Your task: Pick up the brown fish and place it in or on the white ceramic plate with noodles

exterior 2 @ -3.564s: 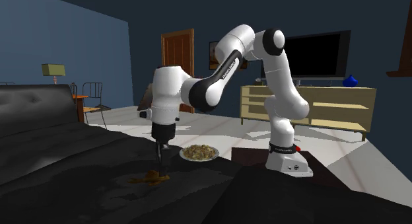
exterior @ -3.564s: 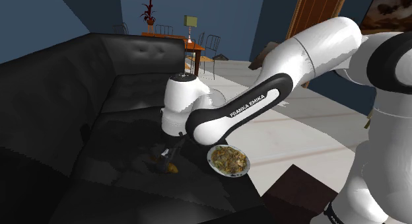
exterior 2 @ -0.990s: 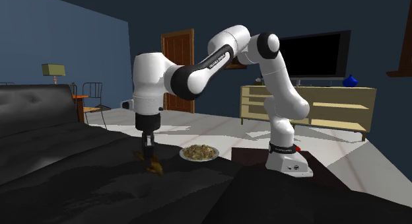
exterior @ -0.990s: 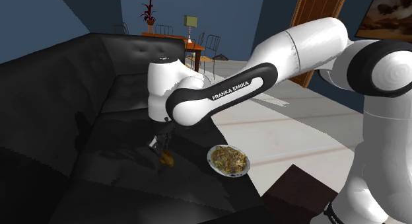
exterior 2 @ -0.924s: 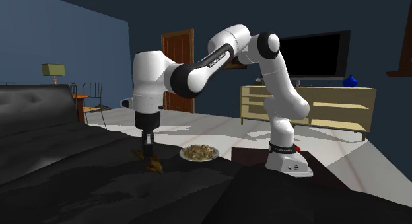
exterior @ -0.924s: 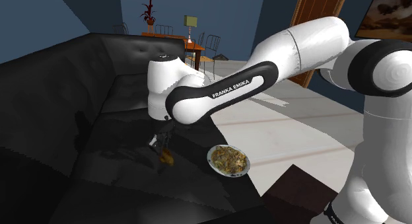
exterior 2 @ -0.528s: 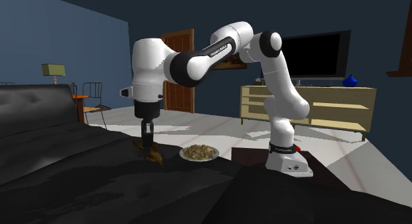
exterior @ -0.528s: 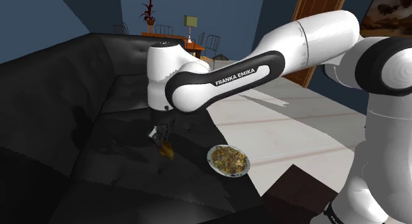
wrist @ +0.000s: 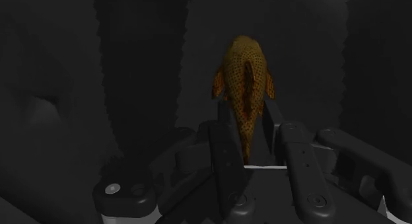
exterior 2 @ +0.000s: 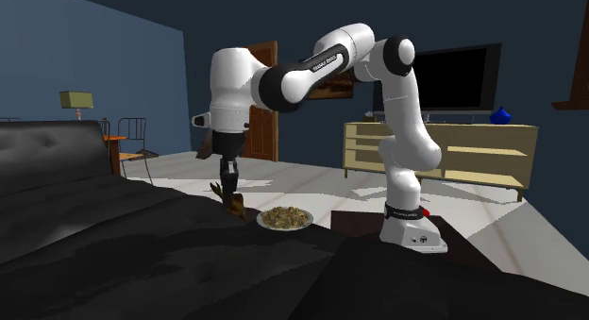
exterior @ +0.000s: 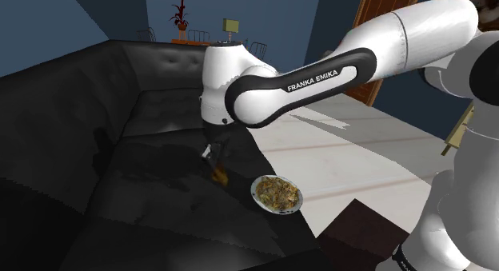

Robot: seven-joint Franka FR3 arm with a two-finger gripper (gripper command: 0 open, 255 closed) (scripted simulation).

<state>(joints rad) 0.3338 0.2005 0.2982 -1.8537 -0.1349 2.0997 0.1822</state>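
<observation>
Over the black sofa, the white arm reaches to the shoulder view's centre. The noodle plate sits lower centre. The claw grips the brown fish, lifted just beside the plate; placing remains.

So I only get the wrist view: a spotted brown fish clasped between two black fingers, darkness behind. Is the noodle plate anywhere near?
Observer: Yes. In the shoulder view the plate of noodles sits at the edge of the black sofa seat, toward that view's right of the fish.
Operator: Is the fish resting on anything?
Observer: No. In the second exterior view it hangs from the gripper above the seat, beside the plate and not yet over it.
</observation>
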